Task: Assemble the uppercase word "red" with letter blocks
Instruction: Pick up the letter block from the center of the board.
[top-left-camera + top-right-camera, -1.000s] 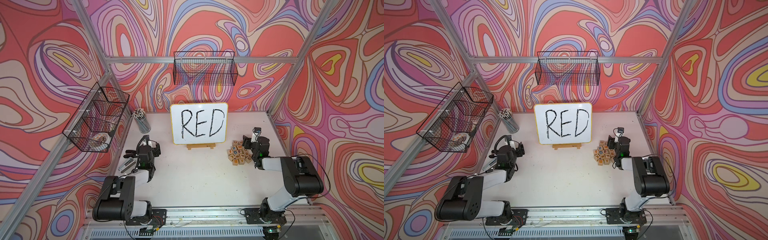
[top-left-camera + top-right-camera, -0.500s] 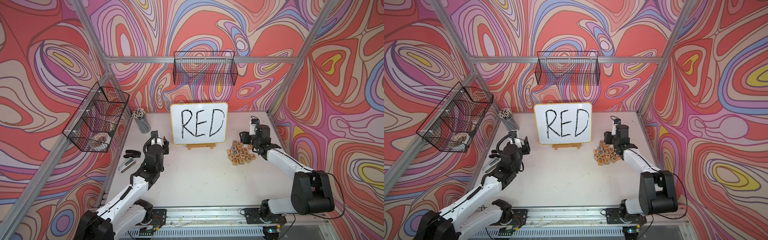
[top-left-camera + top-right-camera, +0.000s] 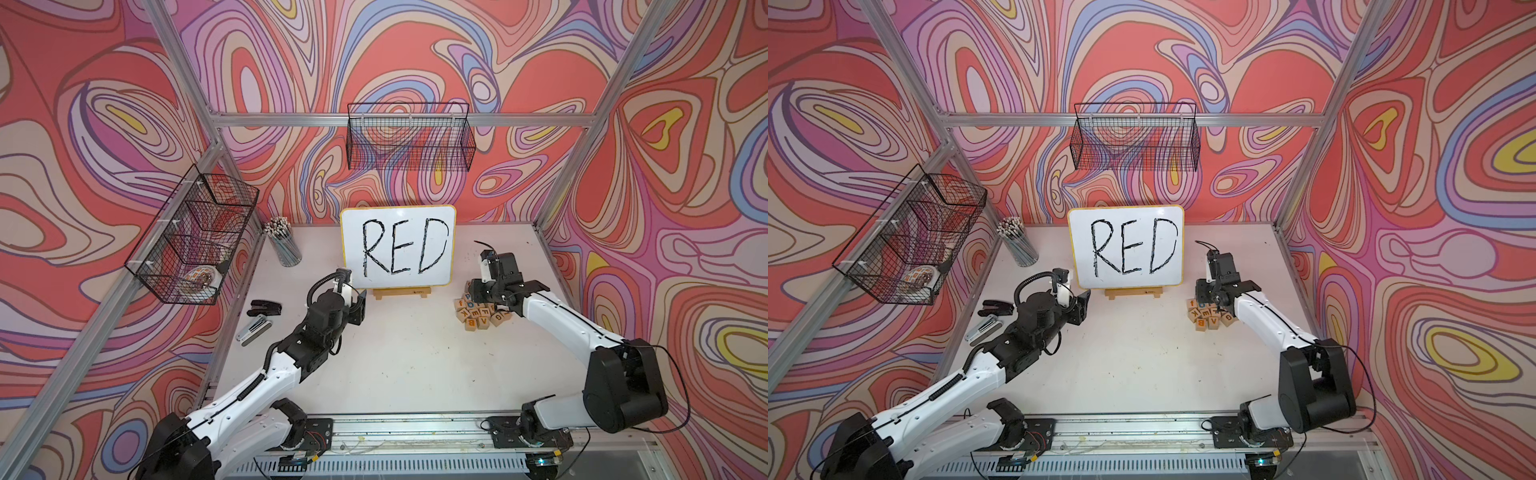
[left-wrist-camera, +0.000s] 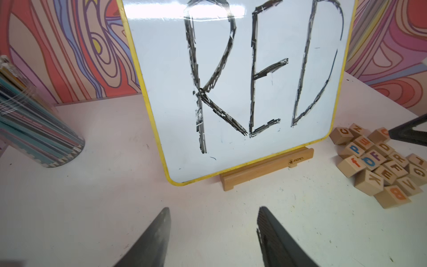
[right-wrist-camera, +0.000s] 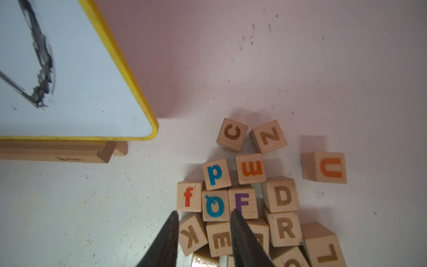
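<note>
- While the three letters I need all lie in one pile (image 3: 482, 312), the D block (image 5: 282, 196) and the R block (image 5: 285, 230) touch side to side, and the E block (image 5: 220, 240) is near them.
- My right gripper (image 5: 203, 211) hangs over this pile with the jaws narrow but apart. The E block shows between them; I cannot tell if they touch it.
- Other blocks crowd around, for example the blue p block (image 5: 216, 174).
- The pile rests on the white table (image 3: 415, 365), on my right side, near the yellow-rimmed board (image 3: 397, 249) that says RED.
- My left gripper (image 4: 212, 208) is well apart from the pile, before the board, with jaws apart over bare table.
- A pencil cup (image 4: 34, 129) stands beside the board.
</note>
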